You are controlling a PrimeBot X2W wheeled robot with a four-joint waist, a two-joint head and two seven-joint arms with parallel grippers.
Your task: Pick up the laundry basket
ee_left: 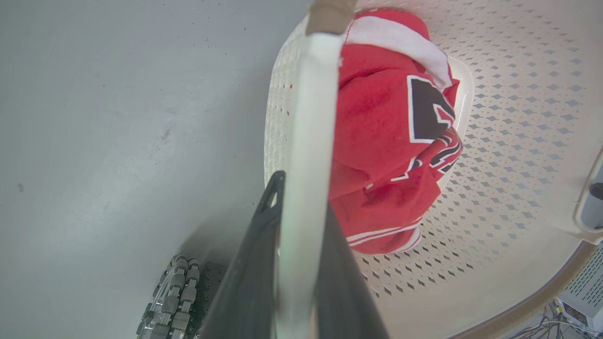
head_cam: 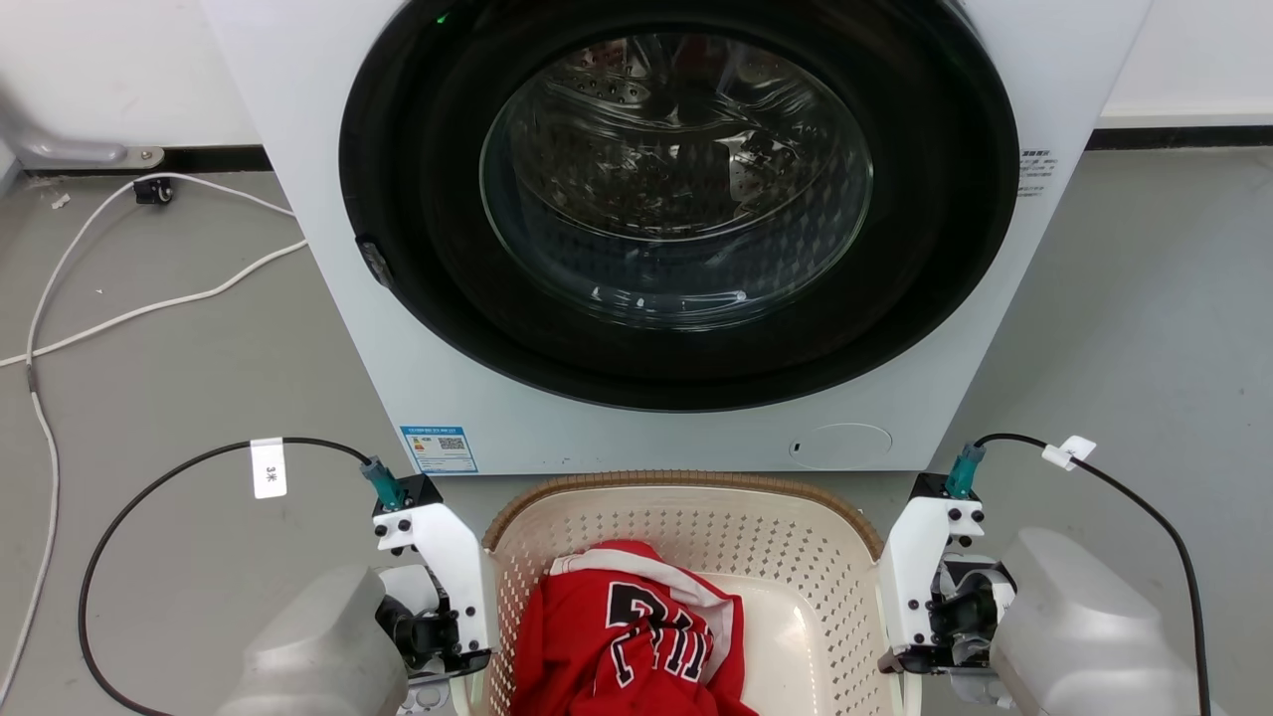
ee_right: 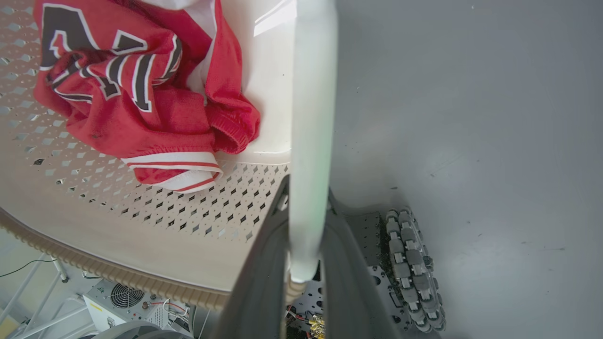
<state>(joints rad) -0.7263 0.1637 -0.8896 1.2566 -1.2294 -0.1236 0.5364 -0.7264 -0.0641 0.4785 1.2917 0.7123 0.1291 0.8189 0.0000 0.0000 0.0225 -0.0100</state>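
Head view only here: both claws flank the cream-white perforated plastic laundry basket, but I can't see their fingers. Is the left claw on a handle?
Observer: Yes. The left claw has its dark fingers pressed on both sides of the white left handle of the cream-white perforated plastic laundry basket.
Operator: And the right?
Observer: The right claw clamps the white right handle the same way.

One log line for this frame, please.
phase: grasp | left gripper: shut on laundry basket left handle | right gripper: shut on right handle | contents: red jersey | lifted: cannot tell
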